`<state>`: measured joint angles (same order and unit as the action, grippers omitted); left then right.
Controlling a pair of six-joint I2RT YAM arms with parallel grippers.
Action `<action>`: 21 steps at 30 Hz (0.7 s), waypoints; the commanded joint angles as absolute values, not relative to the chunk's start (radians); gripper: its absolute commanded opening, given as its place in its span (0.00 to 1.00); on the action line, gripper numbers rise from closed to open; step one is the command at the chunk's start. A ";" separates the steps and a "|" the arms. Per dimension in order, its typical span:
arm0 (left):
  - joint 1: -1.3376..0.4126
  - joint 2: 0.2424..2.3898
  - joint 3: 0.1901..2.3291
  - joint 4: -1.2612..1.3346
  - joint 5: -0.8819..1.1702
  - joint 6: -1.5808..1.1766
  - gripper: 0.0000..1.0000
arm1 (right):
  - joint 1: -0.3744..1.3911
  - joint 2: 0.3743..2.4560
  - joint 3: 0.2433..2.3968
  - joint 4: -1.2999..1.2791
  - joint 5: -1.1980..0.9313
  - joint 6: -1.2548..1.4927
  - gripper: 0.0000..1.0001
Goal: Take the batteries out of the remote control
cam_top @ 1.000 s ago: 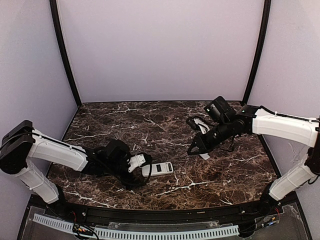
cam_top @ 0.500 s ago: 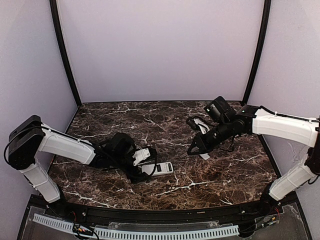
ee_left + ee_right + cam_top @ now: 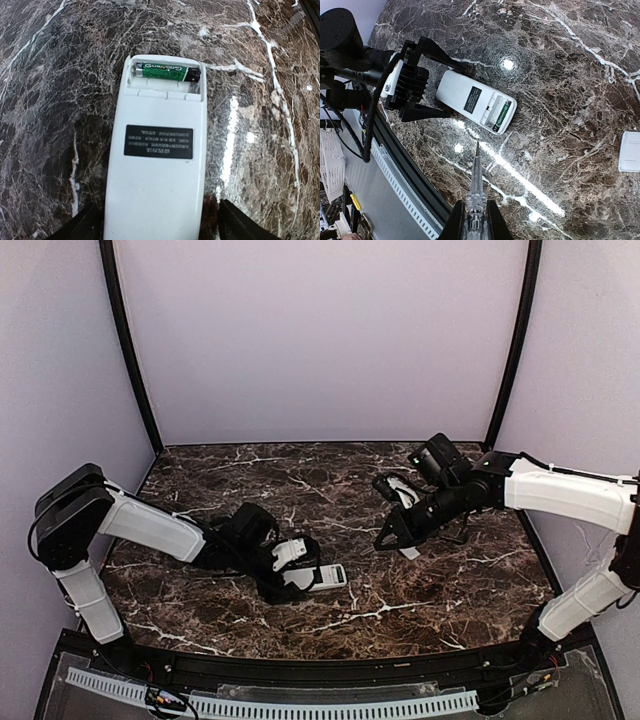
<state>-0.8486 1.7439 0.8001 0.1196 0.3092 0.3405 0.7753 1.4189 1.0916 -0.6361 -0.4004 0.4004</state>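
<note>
The white remote control (image 3: 157,170) lies back side up on the marble table, its battery bay open at the far end. One green-wrapped battery (image 3: 167,73) sits in the bay; the slot beside it looks bare, and no second battery shows. The remote also shows in the top view (image 3: 318,577) and the right wrist view (image 3: 476,101), where the battery (image 3: 502,114) is visible too. My left gripper (image 3: 156,231) is open, its fingers (image 3: 82,227) straddling the remote's near end. My right gripper (image 3: 474,220) is shut on a clear pointed tool (image 3: 476,185), held above the table short of the remote.
A small flat white cover plate (image 3: 629,151) lies on the table to the right of the remote, near my right gripper (image 3: 390,535). The table's black front rail (image 3: 320,670) runs in front of the remote. Lilac walls close in the back and sides.
My left arm has reached rightward, and its open gripper now straddles the remote's left end. The remote and the right arm have not moved.
</note>
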 commanded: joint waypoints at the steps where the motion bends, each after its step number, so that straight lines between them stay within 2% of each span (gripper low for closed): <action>1: -0.843 1.757 0.822 0.098 0.350 0.356 0.75 | 0.765 1.425 1.085 -0.613 -0.412 0.394 0.00; 5: -0.841 1.777 0.823 0.097 0.363 0.357 0.66 | 0.764 1.435 1.084 -0.609 -0.412 0.399 0.00; 8: -0.840 1.788 0.828 0.084 0.358 0.359 0.51 | 0.764 1.448 1.089 -0.607 -0.421 0.400 0.00; 16: -0.859 1.710 0.831 0.022 0.346 0.350 0.36 | 0.765 1.500 1.166 -0.659 -0.428 0.356 0.00; 21: -0.889 1.654 0.845 -0.046 0.278 0.343 0.34 | 0.765 1.517 1.201 -0.692 -0.424 0.333 0.00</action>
